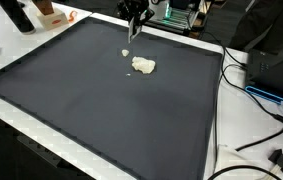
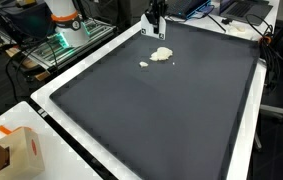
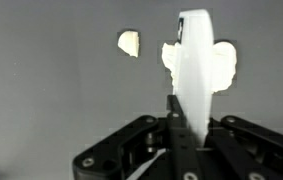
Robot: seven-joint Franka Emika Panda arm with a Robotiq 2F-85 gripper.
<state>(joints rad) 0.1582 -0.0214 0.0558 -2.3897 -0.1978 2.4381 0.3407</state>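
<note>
A white, dough-like lump lies on the far part of a large dark mat, with a small white crumb just beside it. The lump and crumb show in both exterior views. My gripper hangs above the mat's far edge, shut on a long white utensil that points down toward the mat near the crumb. In the wrist view the gripper clamps the utensil, whose blade covers the middle of the lump. The crumb lies to its left.
The mat sits on a white table. A cardboard box stands at one corner. Cables and a black laptop lie off one side. Electronics with green lights stand past the far edge.
</note>
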